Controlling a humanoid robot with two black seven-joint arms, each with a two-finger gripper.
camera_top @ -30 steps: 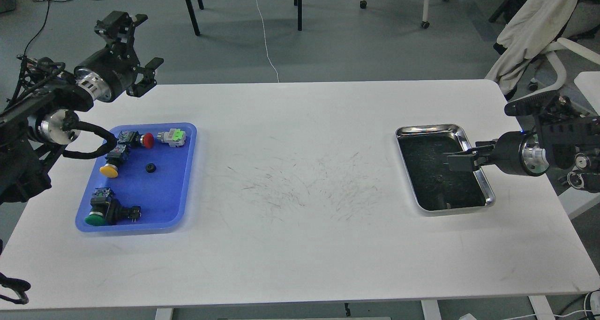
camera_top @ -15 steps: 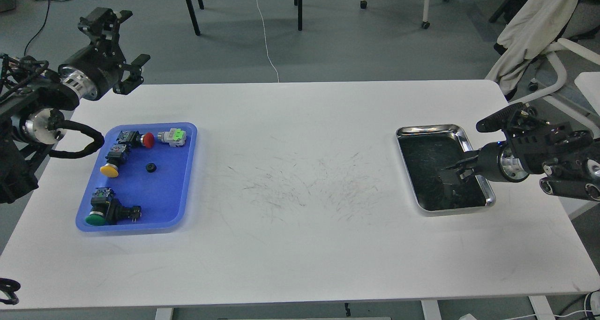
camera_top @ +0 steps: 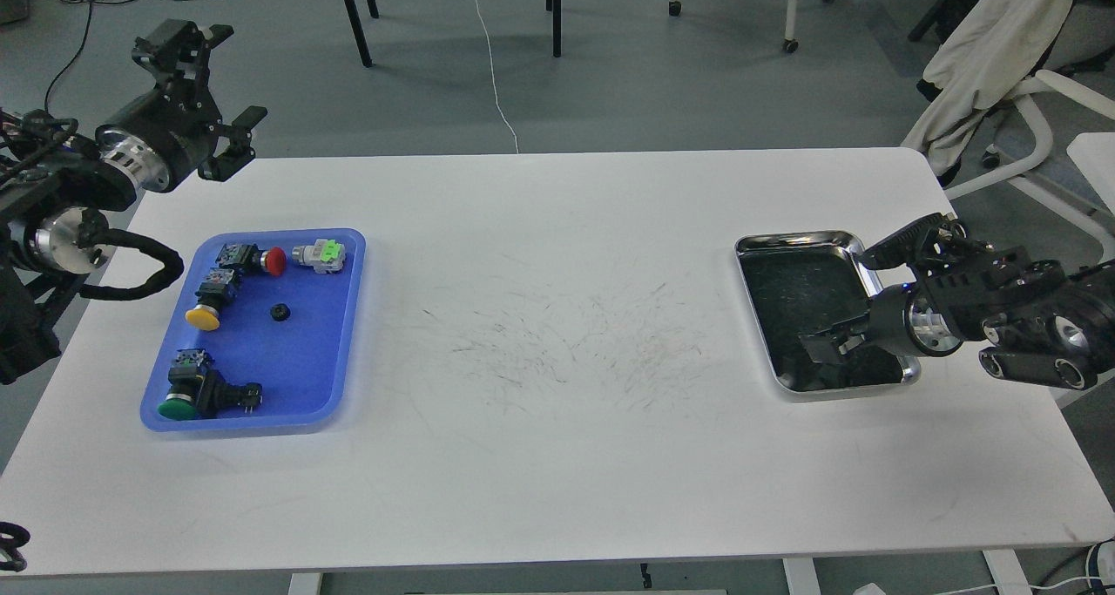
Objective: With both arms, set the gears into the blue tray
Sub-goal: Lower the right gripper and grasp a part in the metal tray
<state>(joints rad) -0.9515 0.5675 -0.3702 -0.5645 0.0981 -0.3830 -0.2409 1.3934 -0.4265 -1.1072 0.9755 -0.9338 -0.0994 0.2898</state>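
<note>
The blue tray (camera_top: 307, 360) lies on the left side of the white table. One small black gear (camera_top: 280, 312) rests near its middle. My left gripper (camera_top: 219, 88) hangs open and empty beyond the table's far left corner, well clear of the tray. My right gripper (camera_top: 821, 348) reaches down into the near end of the steel tray (camera_top: 797, 239) on the right. It is black against the tray's dark inside, so its fingers cannot be told apart, and whatever lies under it is hidden.
In the blue tray also lie push-buttons with a red cap (camera_top: 275, 260), a yellow cap (camera_top: 202, 318) and a green cap (camera_top: 177, 409), plus a grey-green part (camera_top: 320, 254). Chairs stand beyond the table's far right corner.
My left arm has pulled back left and away from the blue tray. My right gripper has dropped straight down into the steel tray.
</note>
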